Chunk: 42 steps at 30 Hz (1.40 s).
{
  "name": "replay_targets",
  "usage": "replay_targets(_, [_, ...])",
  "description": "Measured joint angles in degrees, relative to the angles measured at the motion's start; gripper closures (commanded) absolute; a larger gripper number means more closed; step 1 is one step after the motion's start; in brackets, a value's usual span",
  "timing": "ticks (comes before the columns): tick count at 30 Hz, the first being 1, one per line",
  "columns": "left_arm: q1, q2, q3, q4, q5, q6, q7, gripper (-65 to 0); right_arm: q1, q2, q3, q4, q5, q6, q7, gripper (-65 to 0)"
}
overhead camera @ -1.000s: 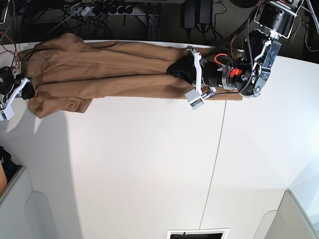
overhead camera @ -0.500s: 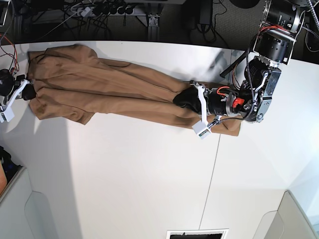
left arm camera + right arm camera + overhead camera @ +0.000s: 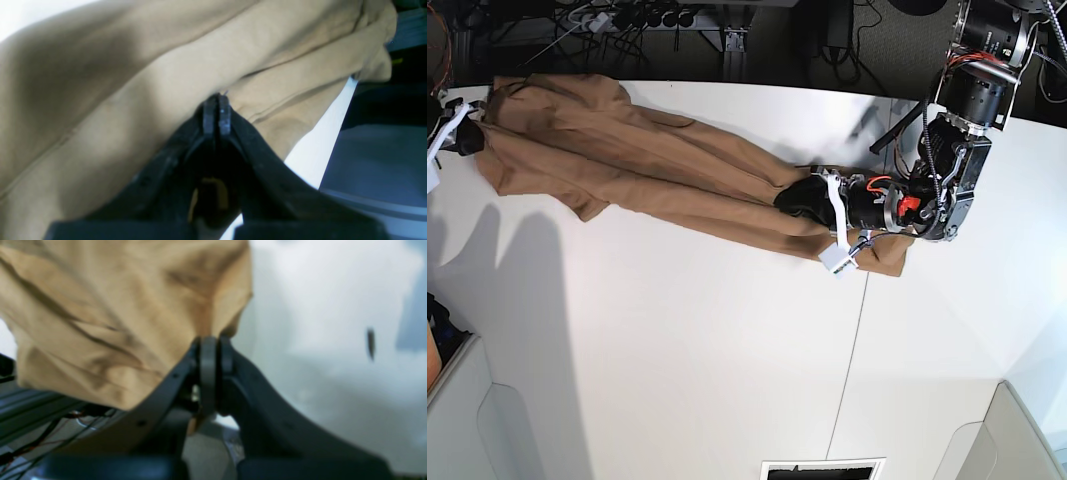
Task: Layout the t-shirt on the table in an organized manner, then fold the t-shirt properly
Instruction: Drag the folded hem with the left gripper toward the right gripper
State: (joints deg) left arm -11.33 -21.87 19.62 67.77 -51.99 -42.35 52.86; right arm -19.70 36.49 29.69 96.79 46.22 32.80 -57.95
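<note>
Laying-out step: t-shirt (image 3: 657,165) lies bunched and stretched across the surface (image 3: 727,350), both sets of fingers, left (image 3: 217,115) and right (image 3: 210,355), clamped on opposite ends; spreading it flat appears next.

I see the t-shirt (image 3: 657,165) as soft tan cloth, matt, creased, with stitched seams. The table (image 3: 677,360) looks smooth matt white. Left gripper (image 3: 217,111) fingers look matt black plastic, pads (image 3: 225,115) slightly rough.

Black claw (image 3: 795,197), white brackets, orange cables
</note>
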Motion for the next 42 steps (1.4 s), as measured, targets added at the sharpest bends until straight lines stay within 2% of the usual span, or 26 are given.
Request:
replay_targets(3, [0.0, 0.3, -0.1, -1.5, -0.8, -0.4, -0.4, 0.0, -0.1, 0.0, 0.0, 0.0, -0.3, 0.0, 0.0, -0.1])
replay_targets(5, [-0.2, 0.7, -0.2, -1.9, -0.8, -0.5, -0.5, 0.0, 0.0, -0.2, 0.0, 0.0, -0.2, 0.0, -0.1, -21.5])
replay_targets(6, [-0.2, 0.9, -0.2, -1.9, -0.5, -0.4, -0.5, 0.0, 0.0, -0.2, 0.0, 0.0, -0.1, 0.0, -0.2, -28.3])
replay_targets(7, [-0.3, 1.1, -0.2, -1.9, -0.3, -0.4, -0.5, 0.0, 0.0, -0.5, 0.0, 0.0, -0.1, 0.0, -0.3, -31.4])
replay_targets(8, [-0.3, 1.3, -0.2, -1.9, 0.0, -0.4, -0.5, 0.0, 0.0, -0.7, 0.0, 0.0, 0.1, 0.0, -0.3, -31.6])
replay_targets(13, [-0.6, 2.3, -0.2, -2.1, 0.5, -0.2, -0.5, 0.0, 0.0, -1.5, 0.0, 1.4, 0.4, 0.0, -0.4, -31.4])
replay_targets(20, [-1.1, 2.3, -0.2, -2.2, 0.6, -0.2, -0.4, 0.0, 1.0, -1.7, 0.0, 9.0, -0.2, 0.0, -0.2, -31.5])
replay_targets(25, [-4.0, 3.0, 0.3, -3.1, 4.0, -0.4, -0.4, 0.0, 0.9, -3.7, 0.1, 9.7, -0.7, 0.0, 0.0, -30.9])
replay_targets(26, [-4.8, 3.0, 0.3, -3.3, 4.5, -0.2, -0.3, 0.0, 0.6, -4.3, 0.1, 9.7, -0.6, 0.0, 0.0, -28.1])
replay_targets(27, [-5.4, 3.0, 0.3, -3.3, 4.6, 0.2, 0.0, 0.0, 0.3, -5.0, 0.1, 9.5, -0.5, 0.0, 0.0, -22.6])
replay_targets(29, [-6.4, 2.8, 0.3, -3.5, 3.5, 1.0, 1.5, 0.0, -0.4, -6.1, 0.1, 8.8, -0.5, -0.1, 0.0, -3.4])
replay_targets(30, [-6.7, 2.8, 0.3, -3.5, 2.9, 1.2, 2.3, 0.0, -0.8, -6.6, 0.1, 8.6, -0.4, -0.1, 0.0, 0.0])
replay_targets(35, [-7.3, 2.6, 0.3, -3.6, 2.0, 1.4, 3.3, 0.0, -3.1, -8.3, 0.0, 7.8, -0.8, 0.0, 0.0, 0.0])
replay_targets(40, [-7.3, 2.6, 0.3, -3.6, 1.8, 1.6, 3.3, 0.0, -2.2, -8.9, -0.8, 3.1, -2.2, 0.0, 4.8, 0.0])
replay_targets(42, [-7.3, 2.6, 0.3, -3.6, 1.6, 1.6, 3.3, 0.0, -0.4, -8.9, -2.6, -0.1, -3.3, -0.2, 4.7, 0.0])
